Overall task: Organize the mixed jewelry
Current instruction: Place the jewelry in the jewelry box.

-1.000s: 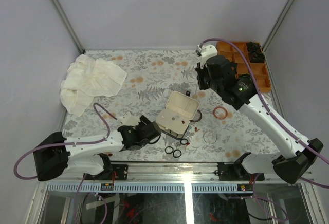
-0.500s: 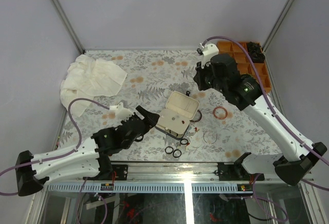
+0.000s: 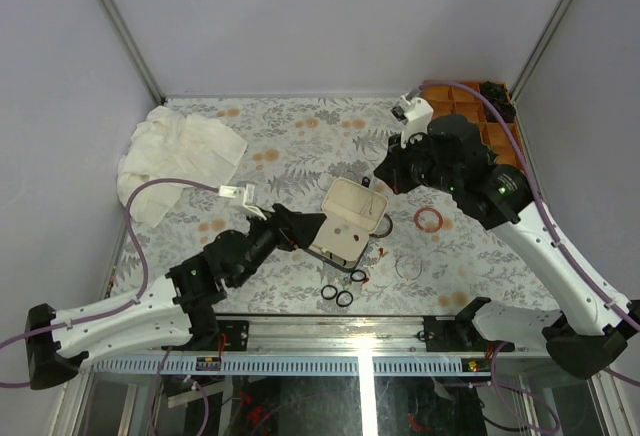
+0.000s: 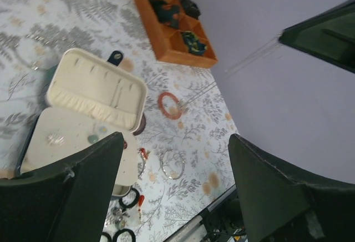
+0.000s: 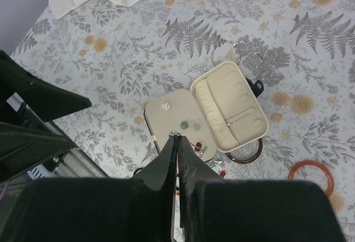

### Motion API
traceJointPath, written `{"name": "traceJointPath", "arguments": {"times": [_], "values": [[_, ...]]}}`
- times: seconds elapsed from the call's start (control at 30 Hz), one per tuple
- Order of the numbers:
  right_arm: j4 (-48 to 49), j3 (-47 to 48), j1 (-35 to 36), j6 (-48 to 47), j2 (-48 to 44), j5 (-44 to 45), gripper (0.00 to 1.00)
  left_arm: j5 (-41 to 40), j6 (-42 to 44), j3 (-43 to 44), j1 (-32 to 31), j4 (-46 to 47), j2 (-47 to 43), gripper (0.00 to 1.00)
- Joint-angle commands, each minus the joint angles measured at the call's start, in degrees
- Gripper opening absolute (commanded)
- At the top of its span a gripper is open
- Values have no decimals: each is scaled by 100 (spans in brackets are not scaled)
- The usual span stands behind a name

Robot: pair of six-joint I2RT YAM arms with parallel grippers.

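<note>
While eyeing the top view, gotta favour the left gripper (image 3: 308, 232), spread wide and empty, with the black rings (image 3: 337, 296) lower-right of it, nearer than the pressed-shut right gripper (image 5: 176, 139).

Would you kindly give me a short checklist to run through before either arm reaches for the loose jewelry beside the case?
1. Case open, lid laid back: ok.
2. Left tool open and empty: ok.
3. Right tool shut and empty: cannot tell whether it pinches a tiny piece.
4. Black rings lying free on the table, in front of the case: ok.
5. Clear hoop and red hoop apart, right of the case: ok.
</note>
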Motion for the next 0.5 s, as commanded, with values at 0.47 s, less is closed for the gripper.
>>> {"name": "traceJointPath", "arguments": {"times": [0.47], "values": [[-183,-199,-17,214,-315,-963,0,1924,1316,-487,923,3270,793,63]]}}
